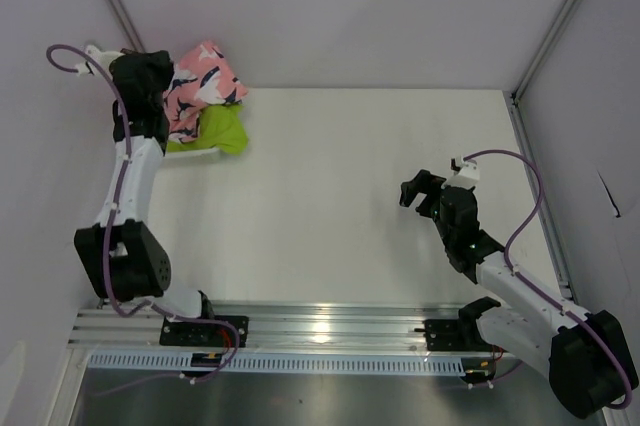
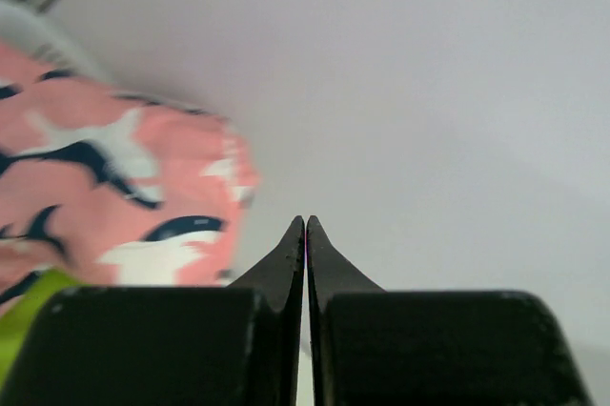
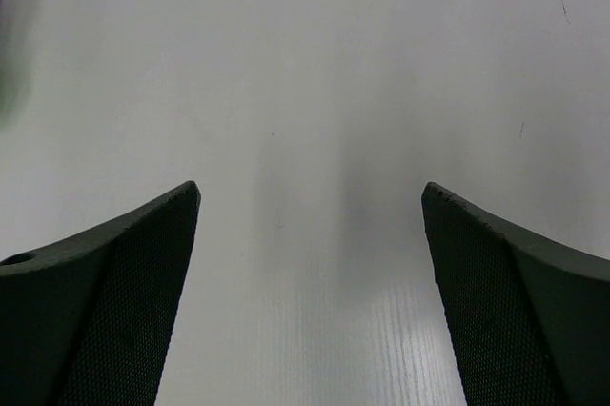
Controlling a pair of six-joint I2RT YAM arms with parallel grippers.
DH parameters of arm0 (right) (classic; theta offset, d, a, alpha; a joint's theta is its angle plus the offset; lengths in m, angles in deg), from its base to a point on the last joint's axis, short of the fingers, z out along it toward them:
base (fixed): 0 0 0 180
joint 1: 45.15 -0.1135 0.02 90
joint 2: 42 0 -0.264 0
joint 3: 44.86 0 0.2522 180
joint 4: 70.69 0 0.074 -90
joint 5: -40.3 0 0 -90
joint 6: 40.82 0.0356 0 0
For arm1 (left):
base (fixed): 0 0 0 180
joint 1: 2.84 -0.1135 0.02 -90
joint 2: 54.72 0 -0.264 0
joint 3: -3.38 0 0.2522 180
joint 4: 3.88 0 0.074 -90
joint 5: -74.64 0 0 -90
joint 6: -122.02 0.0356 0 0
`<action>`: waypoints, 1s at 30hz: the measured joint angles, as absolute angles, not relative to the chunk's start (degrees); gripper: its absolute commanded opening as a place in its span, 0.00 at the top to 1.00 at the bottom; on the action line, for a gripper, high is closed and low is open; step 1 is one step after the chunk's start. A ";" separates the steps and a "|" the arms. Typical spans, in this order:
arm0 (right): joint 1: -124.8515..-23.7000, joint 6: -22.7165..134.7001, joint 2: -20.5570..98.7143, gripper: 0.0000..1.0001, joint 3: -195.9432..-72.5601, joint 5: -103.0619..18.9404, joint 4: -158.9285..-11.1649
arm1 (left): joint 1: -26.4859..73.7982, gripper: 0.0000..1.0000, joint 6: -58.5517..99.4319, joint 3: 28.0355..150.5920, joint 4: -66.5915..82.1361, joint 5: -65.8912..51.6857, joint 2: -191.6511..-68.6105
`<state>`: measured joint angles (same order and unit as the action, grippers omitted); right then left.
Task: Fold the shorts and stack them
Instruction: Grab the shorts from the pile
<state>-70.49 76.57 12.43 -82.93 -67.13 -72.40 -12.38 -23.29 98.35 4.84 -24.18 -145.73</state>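
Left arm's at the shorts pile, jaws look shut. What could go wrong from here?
1. The left gripper is shut with its tips meeting and no cloth between them; the coral-pink printed cloth shorts sit off to its side, so a lift would likely come up empty.
2. Those shorts overlap the plain lime-green cloth shorts in one bunched heap; a regrasp may drag both.
3. The right gripper hangs open far across, too distant to pin cloth.
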 measured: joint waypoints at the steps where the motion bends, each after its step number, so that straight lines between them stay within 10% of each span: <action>1: -70.49 76.57 12.43 0.01 -82.93 -67.18 -72.40 | -11.60 1.00 -22.96 98.18 4.47 -24.23 -142.97; 7: -70.49 76.55 12.43 0.00 -82.93 -67.31 -72.66 | -2.31 0.93 -17.80 98.59 3.05 -27.20 -129.20; 9: -70.49 76.55 12.43 0.00 -82.96 -67.31 -72.70 | 0.82 0.70 -16.38 98.62 2.96 -27.46 -125.71; 10: -70.49 76.55 12.43 0.01 -82.96 -67.31 -72.79 | 1.39 0.41 -15.84 98.62 2.89 -27.88 -124.42; 15: -70.49 76.53 12.72 0.01 -82.96 -67.31 -73.14 | -0.21 0.03 -17.02 98.07 3.72 -31.20 -124.48; 30: -70.49 76.53 14.22 0.01 -83.30 -67.31 -73.45 | -9.32 0.01 -27.31 97.50 16.31 -24.49 -151.39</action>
<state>-70.49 76.53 14.22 -83.30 -67.31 -73.45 -9.32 -27.31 97.50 16.31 -24.49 -151.39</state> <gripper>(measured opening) 0.993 0.990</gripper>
